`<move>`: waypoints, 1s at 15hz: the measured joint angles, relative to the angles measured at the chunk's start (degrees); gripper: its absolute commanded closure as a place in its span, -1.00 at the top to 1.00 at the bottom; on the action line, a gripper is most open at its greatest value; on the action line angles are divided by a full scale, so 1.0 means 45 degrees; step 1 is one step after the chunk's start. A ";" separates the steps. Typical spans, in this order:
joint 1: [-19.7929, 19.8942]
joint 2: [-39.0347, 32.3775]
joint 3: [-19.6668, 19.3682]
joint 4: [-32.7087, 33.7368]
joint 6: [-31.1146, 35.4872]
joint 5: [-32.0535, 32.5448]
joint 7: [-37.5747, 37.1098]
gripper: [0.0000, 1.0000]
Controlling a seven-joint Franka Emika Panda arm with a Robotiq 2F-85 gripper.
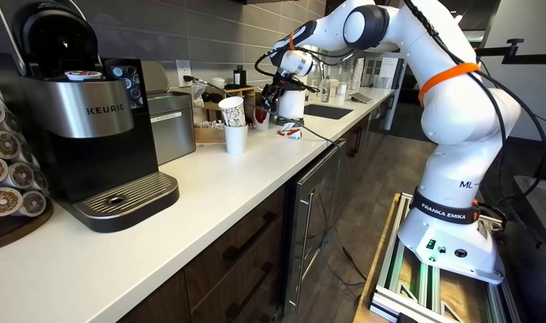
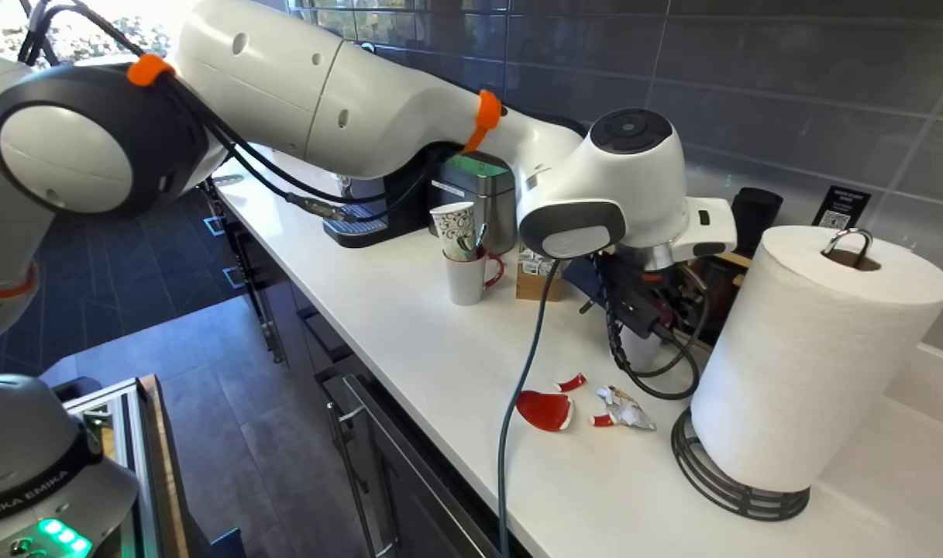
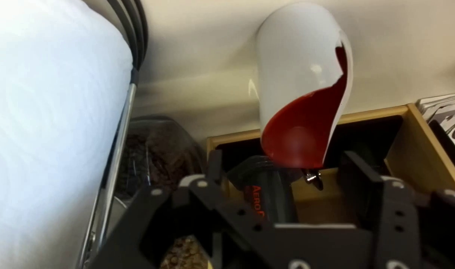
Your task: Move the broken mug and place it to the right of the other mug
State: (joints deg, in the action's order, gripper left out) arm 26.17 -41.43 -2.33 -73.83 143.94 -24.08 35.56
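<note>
The broken mug (image 3: 296,63) is white outside and red inside, with a large jagged gap in its wall. It stands on the counter in an exterior view (image 1: 261,124). Another exterior view shows only its lower white part (image 2: 640,349) below the gripper and cables. My gripper (image 3: 283,157) is open in the wrist view, with the mug's broken rim at the opening between its fingers; I cannot tell whether they touch. The gripper is just above the mug in an exterior view (image 1: 269,93). The other mug (image 2: 466,280) is white with a red handle and holds a patterned paper cup (image 2: 454,229).
A paper-towel roll (image 2: 812,356) stands close beside the gripper. Red and white shards (image 2: 545,409) lie on the counter in front. A wooden organizer (image 3: 384,112) with a dark AeroPress (image 3: 270,194) is behind the mug. A cable (image 2: 529,372) hangs across the counter.
</note>
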 measured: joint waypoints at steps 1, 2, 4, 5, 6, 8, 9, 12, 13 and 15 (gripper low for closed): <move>-0.0001 -0.0151 0.0066 0.0169 0.0000 0.0205 -0.0176 0.35; -0.0001 -0.0292 0.0114 0.0340 -0.0001 0.0385 -0.0319 0.19; 0.0003 -0.0559 0.0164 0.0630 -0.0009 0.0697 -0.0622 0.17; 0.0007 -0.0687 0.0167 0.0765 -0.0017 0.0823 -0.0737 0.14; 0.0011 -0.0812 0.0169 0.0884 -0.0024 0.0939 -0.0859 0.15; 0.0022 -0.1055 0.0174 0.1129 -0.0042 0.1156 -0.1092 0.15; 0.0030 -0.1166 0.0180 0.1240 -0.0068 0.1247 -0.1182 -0.01; 0.0079 -0.1447 0.0228 0.1564 -0.0301 0.1422 -0.1363 -0.55; 0.0095 -0.1521 0.0244 0.1676 -0.0413 0.1466 -0.1389 -0.70; 0.0092 -0.1597 0.0217 0.1800 -0.0609 0.1472 -0.1394 -0.99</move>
State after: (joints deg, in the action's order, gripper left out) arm 26.59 -48.61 -1.35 -65.72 141.20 -17.46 29.29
